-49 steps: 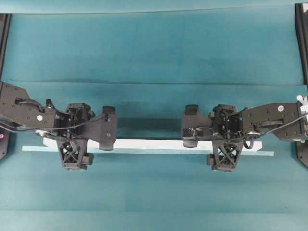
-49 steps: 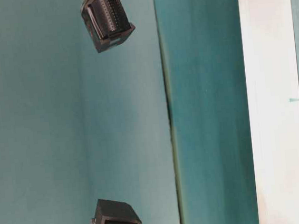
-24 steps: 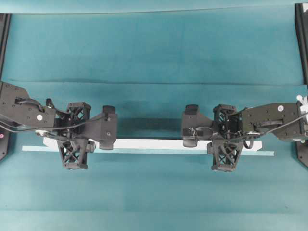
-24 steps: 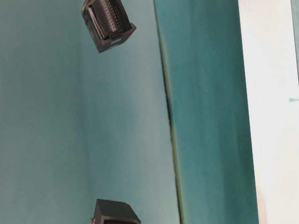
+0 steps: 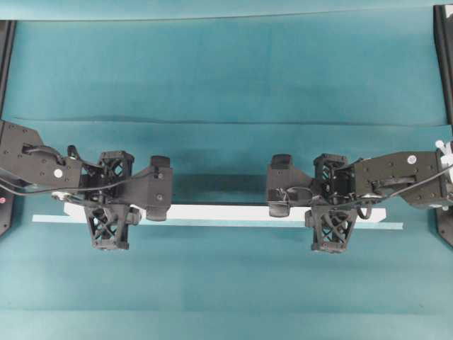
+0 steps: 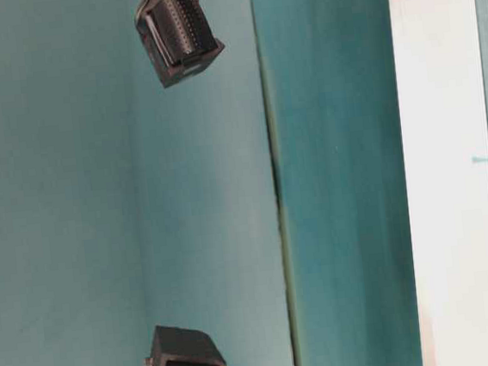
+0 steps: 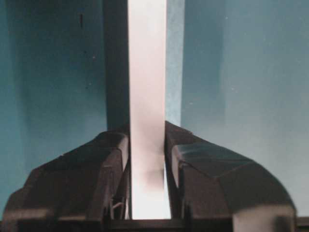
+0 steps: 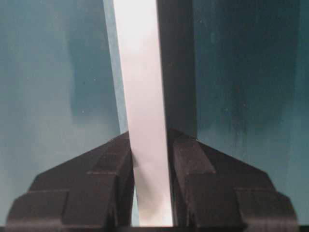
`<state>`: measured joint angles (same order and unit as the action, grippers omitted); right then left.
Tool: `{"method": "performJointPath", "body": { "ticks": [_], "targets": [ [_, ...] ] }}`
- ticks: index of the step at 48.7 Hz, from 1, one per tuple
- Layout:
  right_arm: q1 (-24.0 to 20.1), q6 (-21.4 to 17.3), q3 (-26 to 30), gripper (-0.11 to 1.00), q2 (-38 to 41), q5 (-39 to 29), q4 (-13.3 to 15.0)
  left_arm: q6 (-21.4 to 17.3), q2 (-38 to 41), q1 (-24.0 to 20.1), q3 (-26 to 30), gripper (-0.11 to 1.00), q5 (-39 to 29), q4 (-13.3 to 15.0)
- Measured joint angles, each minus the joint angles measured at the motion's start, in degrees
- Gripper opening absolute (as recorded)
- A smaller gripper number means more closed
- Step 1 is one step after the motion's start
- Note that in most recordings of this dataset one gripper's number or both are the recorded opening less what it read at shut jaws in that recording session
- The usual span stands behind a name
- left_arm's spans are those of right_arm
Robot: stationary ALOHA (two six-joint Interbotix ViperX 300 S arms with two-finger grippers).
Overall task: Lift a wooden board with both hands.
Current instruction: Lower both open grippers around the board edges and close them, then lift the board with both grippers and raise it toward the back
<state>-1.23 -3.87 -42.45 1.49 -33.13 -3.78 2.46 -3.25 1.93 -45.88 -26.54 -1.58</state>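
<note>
The left pincer (image 7: 147,181) clamps the wooden board (image 5: 219,212) near one end; the right pincer (image 8: 152,183) clamps the other.

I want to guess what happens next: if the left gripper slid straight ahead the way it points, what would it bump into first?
Probably the right gripper, facing it along the wooden board that both clamp; only board shows between them.

No writing to read anywhere: no label, brand, number or sign shows on the board (image 5: 219,212), on either arm, or on the teal surface (image 5: 226,71).
</note>
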Motion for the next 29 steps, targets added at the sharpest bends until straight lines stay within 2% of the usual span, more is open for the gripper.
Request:
{"method": "performJointPath", "body": {
  "ticks": [7,16,29],
  "targets": [
    [0.26,0.0,0.62,0.21,-1.32,-2.11,0.0,0.0,-1.93,0.0,0.0,0.17,-1.14,0.0],
    [0.79,0.0,2.2,0.21,-3.96,-5.45,0.0,-0.26,-4.57,-0.09,1.41,0.17,-7.21,0.0],
    [1.23,0.0,6.06,0.21,-7.29,-13.62,-0.26,-0.35,-7.56,-0.18,5.36,0.17,-13.89,0.0]
  ]
}}
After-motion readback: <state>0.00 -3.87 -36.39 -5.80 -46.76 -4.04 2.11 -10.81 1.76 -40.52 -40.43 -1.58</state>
